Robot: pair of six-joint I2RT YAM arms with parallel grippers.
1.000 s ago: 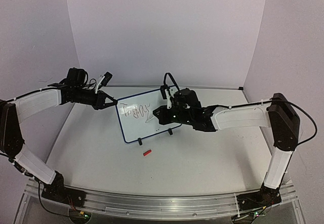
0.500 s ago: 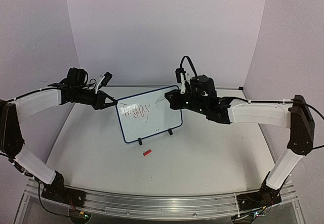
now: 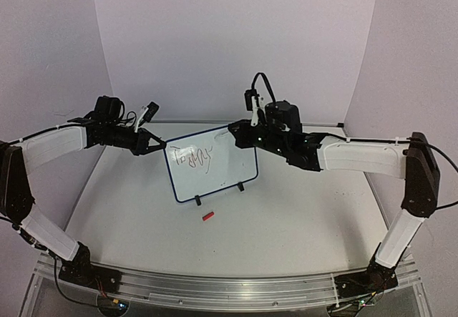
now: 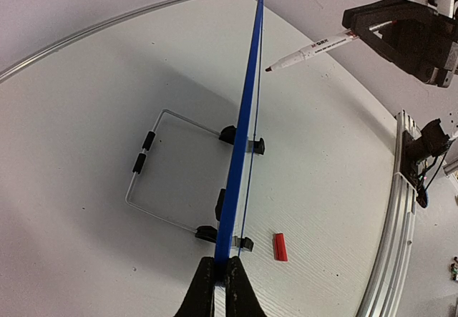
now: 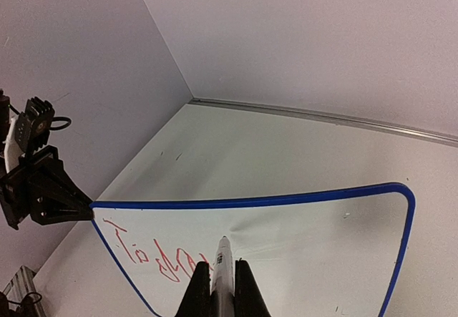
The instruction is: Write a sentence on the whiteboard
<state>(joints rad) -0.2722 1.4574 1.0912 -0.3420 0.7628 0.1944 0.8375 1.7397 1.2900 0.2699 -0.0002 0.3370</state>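
The left gripper (image 3: 161, 145) pinched the whiteboard's (image 3: 223, 172) top corner as it stood on the table (image 3: 286, 220), while the right gripper (image 3: 235, 131), clamped on a marker (image 4: 309, 48), held the tip near the board's face (red sentence (image 3: 197, 157) upper left).

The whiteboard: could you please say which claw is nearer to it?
Left. The left claw is clamped on the whiteboard at its upper left corner; the right claw hangs before its upper right, holding a marker near the surface.

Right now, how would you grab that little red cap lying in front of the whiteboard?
Probably from straight above, jaws across the narrow width of the red cap, at its middle. It lies flat on the table, apart from the whiteboard, so nothing blocks the way down.
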